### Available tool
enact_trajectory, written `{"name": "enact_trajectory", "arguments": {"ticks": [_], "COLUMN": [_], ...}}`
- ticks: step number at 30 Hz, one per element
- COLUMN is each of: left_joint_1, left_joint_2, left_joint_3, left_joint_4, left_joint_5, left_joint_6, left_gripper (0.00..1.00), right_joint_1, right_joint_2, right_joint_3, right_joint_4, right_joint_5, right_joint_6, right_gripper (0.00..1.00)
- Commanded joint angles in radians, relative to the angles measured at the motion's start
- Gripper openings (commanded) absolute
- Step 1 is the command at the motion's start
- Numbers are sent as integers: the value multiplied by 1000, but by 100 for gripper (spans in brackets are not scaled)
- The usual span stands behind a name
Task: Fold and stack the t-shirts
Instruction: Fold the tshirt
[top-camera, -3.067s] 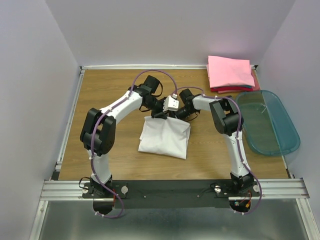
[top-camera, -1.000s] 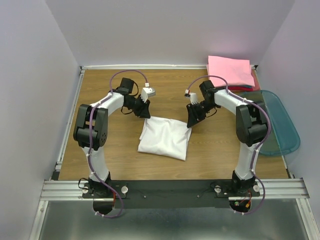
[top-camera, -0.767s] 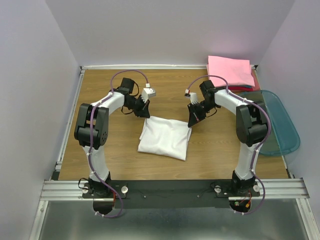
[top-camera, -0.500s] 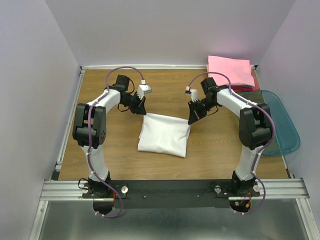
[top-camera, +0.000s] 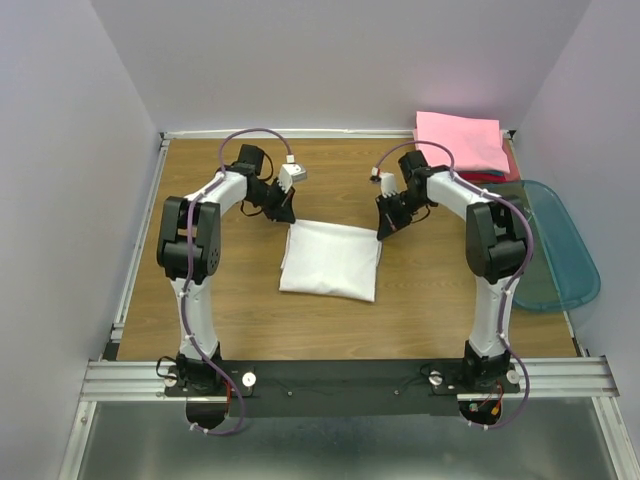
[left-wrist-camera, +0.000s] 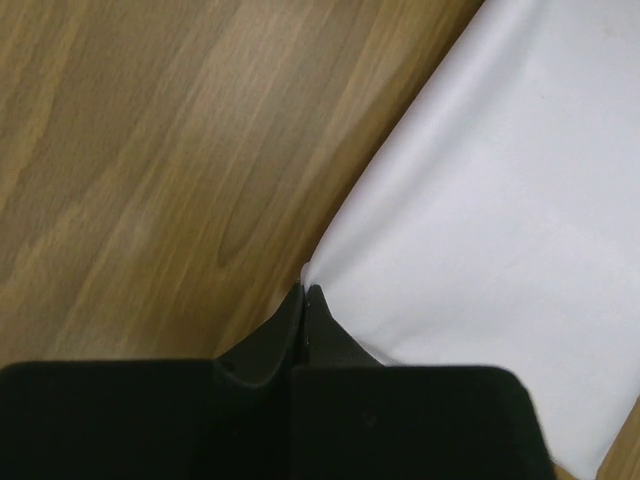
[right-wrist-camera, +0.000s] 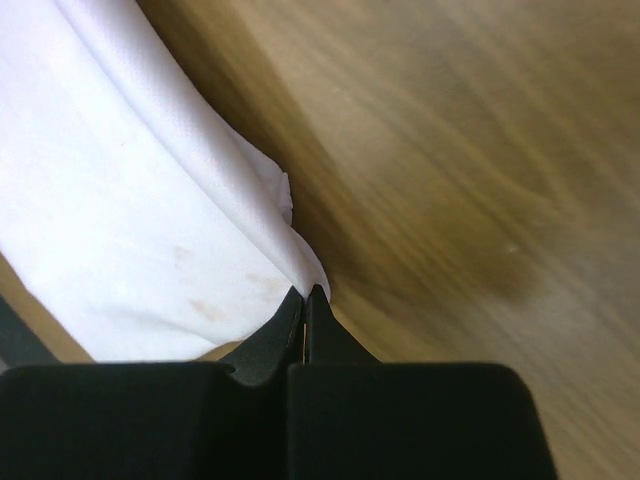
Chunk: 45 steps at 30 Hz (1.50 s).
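A folded white t-shirt (top-camera: 331, 260) lies on the wooden table near the middle. My left gripper (top-camera: 285, 214) is shut on the shirt's far left corner, seen in the left wrist view (left-wrist-camera: 305, 290) with white cloth (left-wrist-camera: 500, 200) to the right. My right gripper (top-camera: 382, 228) is shut on the far right corner, seen in the right wrist view (right-wrist-camera: 305, 293) with white cloth (right-wrist-camera: 130, 200) to the left. A stack of folded pink and red shirts (top-camera: 460, 145) sits at the back right corner.
A clear blue plastic tub (top-camera: 555, 245) stands at the right edge. The table is walled by pale purple panels on the back and both sides. Bare wood (top-camera: 230, 300) lies left of the shirt.
Both grippers moved apart from the shirt's middle to its far corners, then pulled them toward the back. The shirt's far edge is now straight and flat.
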Motion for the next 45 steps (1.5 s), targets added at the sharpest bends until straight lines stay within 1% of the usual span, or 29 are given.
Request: {"name": "enact_trajectory", "arguments": {"ticks": [1,3,5,6,7,8,9,10,11,12,13,14,15,16,17,19,20,21,22,23,25,27,31,33,34,37,41,42,45], "left_joint_1": [6,6,11,12,24,29,35,40,40,40,40,37,35,29,22,-5,-12,-27,-31,-32,-34,-34,-9,-5,-6,2,21,21,6], "left_joint_2": [39,49,38,21,11,-2,-16,-52,-107,-138,-167,-196,-247,-267,-284,-316,-319,-319,-307,-296,-249,-205,-32,50,69,112,28,-49,-176], "left_joint_3": [55,76,76,73,72,70,69,52,35,15,-11,-38,-102,-136,-172,-265,-294,-343,-361,-376,-393,-381,-310,-228,-180,-122,-104,-132,-245], "left_joint_4": [37,39,62,74,86,89,89,88,92,115,134,158,187,251,287,402,448,494,575,597,699,741,739,618,591,487,455,453,477], "left_joint_5": [-39,-33,-36,-36,-17,-3,14,45,56,89,109,131,158,216,240,293,307,315,320,323,310,301,269,216,203,177,230,249,315], "left_joint_6": [-32,-47,-71,-81,-90,-108,-116,-127,-136,-148,-168,-232,-269,-309,-391,-475,-560,-606,-645,-711,-765,-814,-800,-716,-638,-575,-575,-579,-633], "left_gripper": [0,0,3,5,8,22,28,40,41,45,51,55,63,71,74,77,87,88,88,88,88,88,88,88,88,88,89,89,89], "right_joint_1": [-23,-23,-23,-23,-23,-23,-24,-23,-24,-26,-27,-26,-26,-26,-24,-18,-15,-14,-11,-9,-9,-8,-14,-23,-29,-49,-69,-69,-64], "right_joint_2": [39,53,62,60,54,39,27,10,-24,-45,-64,-81,-107,-113,-115,-98,-84,-72,-35,-20,45,92,201,238,246,266,215,191,74], "right_joint_3": [75,105,143,151,157,169,169,165,160,152,146,140,125,119,111,79,70,59,48,51,91,125,175,185,185,203,235,229,137], "right_joint_4": [44,46,44,44,44,44,43,43,43,43,44,46,47,50,59,96,111,131,170,179,187,191,207,213,225,231,228,230,262], "right_joint_5": [99,94,80,71,68,57,51,47,28,11,-12,-36,-105,-152,-200,-327,-372,-444,-464,-475,-480,-472,-424,-373,-360,-332,-358,-380,-444], "right_joint_6": [24,37,49,54,60,78,84,96,101,109,118,130,159,181,204,285,313,374,400,420,422,414,400,381,376,367,380,388,458], "right_gripper": [1,1,8,16,38,49,56,64,66,72,75,82,89,100,100,100,100,100,100,100,100,100,100,100,100,100,100,100,100]}}
